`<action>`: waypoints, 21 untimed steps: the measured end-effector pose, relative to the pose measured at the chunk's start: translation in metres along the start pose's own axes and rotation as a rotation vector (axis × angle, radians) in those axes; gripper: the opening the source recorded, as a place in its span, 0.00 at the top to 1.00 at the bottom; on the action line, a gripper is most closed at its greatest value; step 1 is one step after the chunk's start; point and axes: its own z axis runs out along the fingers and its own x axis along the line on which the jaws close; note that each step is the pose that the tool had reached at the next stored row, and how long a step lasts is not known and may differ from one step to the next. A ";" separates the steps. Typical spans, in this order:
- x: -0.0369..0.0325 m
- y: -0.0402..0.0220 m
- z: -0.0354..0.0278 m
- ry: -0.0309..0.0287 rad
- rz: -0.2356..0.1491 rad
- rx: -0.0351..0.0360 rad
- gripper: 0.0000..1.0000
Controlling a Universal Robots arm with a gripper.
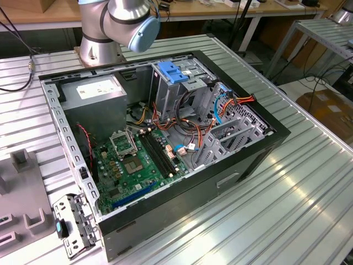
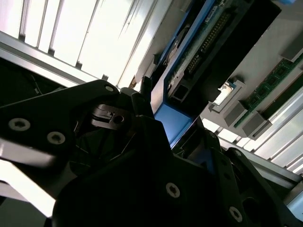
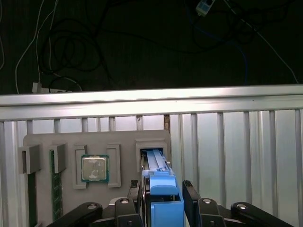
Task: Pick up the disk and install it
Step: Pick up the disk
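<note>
Item: flat dark metal disk (image 3: pixel 156 165) with blue plastic side bracket, standing on edge in a slot of the grey moulded holder tray (image 3: pixel 125 142), which is lying near the ribbed aluminium desk's (image 3: pixel 236 142) edge. Black two-fingered tool (image 3: pixel 164 185) is spread just disk-wide and straddling its two flat sides.

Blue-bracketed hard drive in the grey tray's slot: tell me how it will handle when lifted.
The dark metal hard drive with blue plastic bracket looks rigid and probably heavy for its size. Its bare circuit board, in the second wrist view, suggests fragility. Standing on edge in the grey slotted tray, it may tip once freed.
</note>
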 end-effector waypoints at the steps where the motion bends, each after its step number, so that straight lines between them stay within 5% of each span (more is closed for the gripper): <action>1: 0.0000 0.0000 0.0000 0.0000 0.000 0.0000 0.52; 21: 0.0000 0.0002 0.0001 0.0000 -0.001 0.0000 0.63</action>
